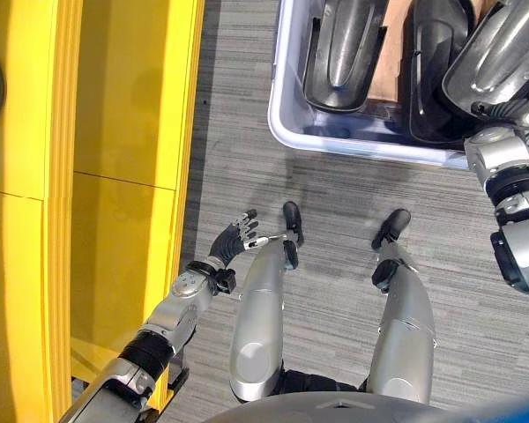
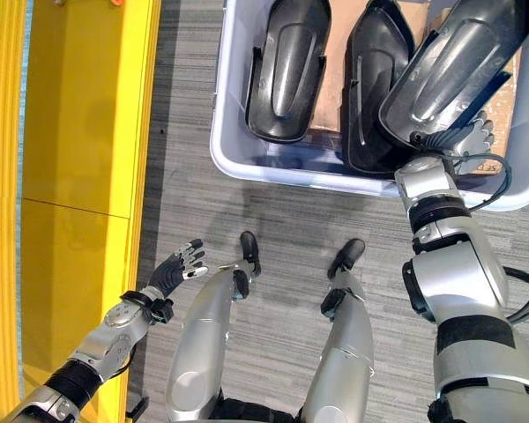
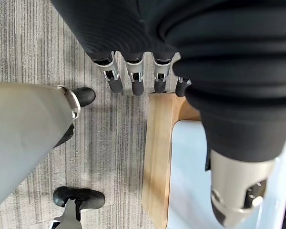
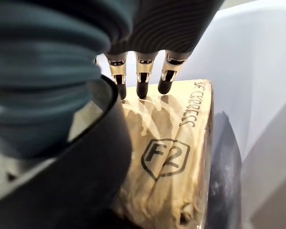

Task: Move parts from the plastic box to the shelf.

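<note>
A pale plastic box (image 2: pixel 282 172) stands on the floor ahead, with two dark moulded shell parts (image 2: pixel 286 70) (image 2: pixel 370 88) lying in it. A third dark part (image 2: pixel 458 62) is tilted up over the box's right side. My right hand (image 2: pixel 472 134) is at its lower end. In the right wrist view its fingers (image 4: pixel 142 81) reach past the part's rim (image 4: pixel 86 162), and the thumb is at the left. My left hand (image 2: pixel 178 264) hangs open and holds nothing, low beside the yellow shelf (image 2: pixel 79 132). Its fingers (image 3: pixel 133 76) are straight.
The yellow shelf (image 1: pixel 115 176) runs along the whole left side, close to my left arm. Brown cardboard (image 4: pixel 167 157) lines the box's bottom under the parts. Grey striped carpet (image 2: pixel 335 211) lies between the shelf and the box.
</note>
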`<state>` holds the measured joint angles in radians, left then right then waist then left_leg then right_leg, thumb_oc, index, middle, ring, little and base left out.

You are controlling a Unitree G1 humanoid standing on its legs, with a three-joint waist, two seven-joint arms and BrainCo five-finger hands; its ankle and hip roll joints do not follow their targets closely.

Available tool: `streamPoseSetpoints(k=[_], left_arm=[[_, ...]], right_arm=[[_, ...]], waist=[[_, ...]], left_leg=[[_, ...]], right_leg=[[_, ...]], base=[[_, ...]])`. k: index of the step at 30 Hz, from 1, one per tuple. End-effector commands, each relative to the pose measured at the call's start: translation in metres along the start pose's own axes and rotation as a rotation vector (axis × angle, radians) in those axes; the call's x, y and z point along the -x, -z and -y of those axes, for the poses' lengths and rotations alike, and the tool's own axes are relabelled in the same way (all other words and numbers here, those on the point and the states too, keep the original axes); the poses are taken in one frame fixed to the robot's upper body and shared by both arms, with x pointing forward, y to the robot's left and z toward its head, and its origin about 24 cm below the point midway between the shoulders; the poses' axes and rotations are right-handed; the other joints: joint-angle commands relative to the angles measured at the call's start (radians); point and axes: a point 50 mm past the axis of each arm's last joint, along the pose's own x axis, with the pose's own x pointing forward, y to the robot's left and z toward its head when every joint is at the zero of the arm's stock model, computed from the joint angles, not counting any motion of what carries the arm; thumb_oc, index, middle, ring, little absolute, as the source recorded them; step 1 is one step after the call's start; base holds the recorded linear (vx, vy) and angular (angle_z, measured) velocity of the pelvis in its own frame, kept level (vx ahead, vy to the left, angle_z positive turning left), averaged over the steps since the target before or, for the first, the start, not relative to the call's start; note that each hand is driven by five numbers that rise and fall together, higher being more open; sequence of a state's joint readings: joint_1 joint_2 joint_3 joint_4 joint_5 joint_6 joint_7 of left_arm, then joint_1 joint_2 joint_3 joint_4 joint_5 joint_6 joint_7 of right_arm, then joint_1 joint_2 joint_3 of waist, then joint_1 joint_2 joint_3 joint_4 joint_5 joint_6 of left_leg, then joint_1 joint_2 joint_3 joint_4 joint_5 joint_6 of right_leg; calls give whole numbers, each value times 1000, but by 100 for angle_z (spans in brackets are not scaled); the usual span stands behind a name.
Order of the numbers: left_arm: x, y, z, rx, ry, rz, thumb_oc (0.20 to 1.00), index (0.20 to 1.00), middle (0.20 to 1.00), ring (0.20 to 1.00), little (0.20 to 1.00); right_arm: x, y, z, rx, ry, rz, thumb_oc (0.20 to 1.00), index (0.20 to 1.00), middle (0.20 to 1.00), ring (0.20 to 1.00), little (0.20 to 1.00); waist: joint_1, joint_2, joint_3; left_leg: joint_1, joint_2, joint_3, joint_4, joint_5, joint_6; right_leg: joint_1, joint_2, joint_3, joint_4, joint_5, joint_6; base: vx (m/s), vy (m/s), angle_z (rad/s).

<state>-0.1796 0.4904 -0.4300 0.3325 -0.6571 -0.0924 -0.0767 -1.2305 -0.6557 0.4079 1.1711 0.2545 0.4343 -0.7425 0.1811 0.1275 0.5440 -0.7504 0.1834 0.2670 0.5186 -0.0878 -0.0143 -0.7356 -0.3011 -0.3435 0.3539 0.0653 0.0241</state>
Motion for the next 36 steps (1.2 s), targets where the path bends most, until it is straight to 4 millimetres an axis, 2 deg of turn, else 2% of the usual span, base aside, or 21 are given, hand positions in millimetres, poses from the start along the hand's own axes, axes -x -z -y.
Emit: streamPoseSetpoints(k=[1, 7, 13, 24, 27, 28, 33, 36], left_arm=[[2, -3, 14, -6, 47, 30, 1000, 1000, 1000, 1000, 1000], [1, -8, 15, -21, 40, 57, 1000, 1000, 1000, 1000, 1000], [-1, -8, 17, -17, 45, 68, 1000, 1000, 1000, 1000, 1000], [-1, -1, 13, 14, 31, 70, 1000, 1000, 1000, 1000, 1000], [1, 3, 9, 13, 25, 62, 1000, 1000, 1000, 1000, 1000], [-1, -2, 6, 11, 15, 77, 1000, 1000, 1000, 1000, 1000], [3, 1, -3, -2, -8, 69, 1000, 1000, 1000, 1000, 1000], [8, 6, -9, -7, -22, 58, 1000, 1000, 1000, 1000, 1000]], right_arm=[[5, 67, -25, 89, -241, -212, 200, 200, 200, 200, 200], [3, 77, -21, 116, -160, -201, 200, 200, 200, 200, 200], [3, 78, -19, 74, -58, -143, 200, 200, 200, 200, 200], [10, 90, -26, 67, -27, -51, 200, 200, 200, 200, 200], [10, 85, -26, 23, -20, 22, 200, 200, 200, 200, 200], [10, 74, -25, -6, -21, 60, 200, 200, 200, 200, 200], [11, 63, -23, -33, -11, 171, 200, 200, 200, 200, 200], [13, 52, -17, -31, 51, 279, 200, 200, 200, 200, 200]], waist=[[54, 71, -24], [60, 73, -24], [53, 81, -24], [28, 78, -24], [20, 74, -24], [20, 74, -24], [6, 55, -24], [-5, 40, -24]], left_leg=[[-30, -26, -32, -128, 73, -60], [-93, -31, -46, -97, 66, -59], [-117, -32, -47, -94, 65, -59], [-72, -30, -41, -128, 76, -69], [-31, -33, -41, -148, 79, -69], [-46, -28, -36, -165, 110, -58], [31, -26, -30, -198, 113, -60], [103, -23, -23, -228, 116, -60]], right_leg=[[-70, -21, -14, 312, -212, 54], [-119, -33, -18, 325, -204, 60], [-145, -34, -8, 326, -199, 66], [-117, -9, 14, 279, -184, 69], [-86, 5, 23, 256, -180, 67], [-99, 15, 12, 234, -150, 50], [-35, 38, 23, 191, -144, 49], [25, 53, 30, 160, -139, 51]], base=[[8, 13, 10], [-4, -3, 4], [-20, -6, -4], [-27, -30, -2], [-65, -66, -5], [-111, -86, -13], [-48, -76, -5], [-31, -55, -7]])
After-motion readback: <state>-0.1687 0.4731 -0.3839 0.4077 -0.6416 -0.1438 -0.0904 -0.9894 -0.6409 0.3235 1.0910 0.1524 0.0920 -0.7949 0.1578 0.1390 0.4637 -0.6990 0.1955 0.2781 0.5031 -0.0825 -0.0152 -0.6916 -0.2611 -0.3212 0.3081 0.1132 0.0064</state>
